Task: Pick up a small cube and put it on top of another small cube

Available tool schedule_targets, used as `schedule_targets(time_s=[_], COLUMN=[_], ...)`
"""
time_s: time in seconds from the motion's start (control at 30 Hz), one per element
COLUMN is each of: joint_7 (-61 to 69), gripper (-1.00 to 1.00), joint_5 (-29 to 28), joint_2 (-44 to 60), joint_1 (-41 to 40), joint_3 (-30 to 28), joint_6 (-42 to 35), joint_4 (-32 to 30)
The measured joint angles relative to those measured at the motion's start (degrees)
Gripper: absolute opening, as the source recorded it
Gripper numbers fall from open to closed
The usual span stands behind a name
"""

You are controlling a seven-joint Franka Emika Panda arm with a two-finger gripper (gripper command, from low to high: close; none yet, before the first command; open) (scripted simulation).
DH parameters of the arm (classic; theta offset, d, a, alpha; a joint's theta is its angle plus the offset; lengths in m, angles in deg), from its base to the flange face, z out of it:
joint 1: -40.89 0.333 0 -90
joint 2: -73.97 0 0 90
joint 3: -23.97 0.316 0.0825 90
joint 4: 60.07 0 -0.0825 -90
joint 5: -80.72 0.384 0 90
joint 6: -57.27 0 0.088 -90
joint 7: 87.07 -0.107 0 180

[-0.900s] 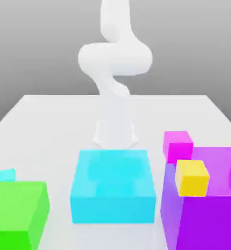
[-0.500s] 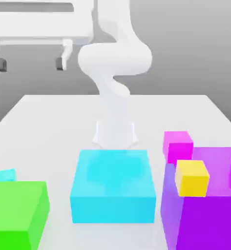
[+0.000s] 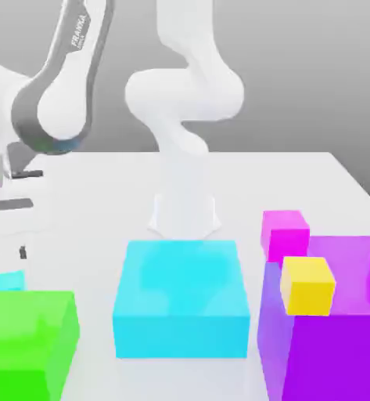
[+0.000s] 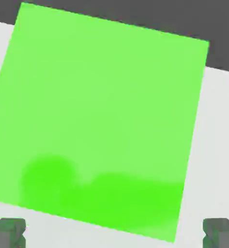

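The arm now reaches over the bench [image 3: 313,168] at the exterior view's left, where half a second ago it hung high above; its pincer [image 4: 114,232] stands wide and empty over the big green block [image 4: 101,121], whose top carries the arm's shadow. The small cyan cube [image 3: 9,280] sits on the bench near the left edge, just behind that green block and well apart from the big cyan block [image 3: 181,301] and the yellow cube [image 3: 307,285] on the purple block [image 3: 336,345]. Judging from this, a descent here could strike the green block rather than reach the cube, since the pincer hangs over the wrong thing.
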Motion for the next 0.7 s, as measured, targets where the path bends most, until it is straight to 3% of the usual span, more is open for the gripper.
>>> schedule_targets(time_s=[0.13, 0.33, 0.37, 0.57, 0.7], joint_7=[8.0, 17.4, 18.8, 19.5, 15.5], gripper=[0.0, 0.0, -1.0, -1.0, -1.0], joint_5=[2.4, 14.0, 15.8, 16.7, 11.3], joint_2=[6.3, 15.3, 16.6, 17.2, 13.3], joint_1=[-4.7, -14.0, -15.5, -16.3, -12.1], joint_3=[1.0, 12.2, 14.1, 15.0, 9.8], joint_6=[3.4, 9.1, 10.0, 10.2, 7.8], joint_4=[-1.2, 1.1, 1.5, 1.8, 0.5])
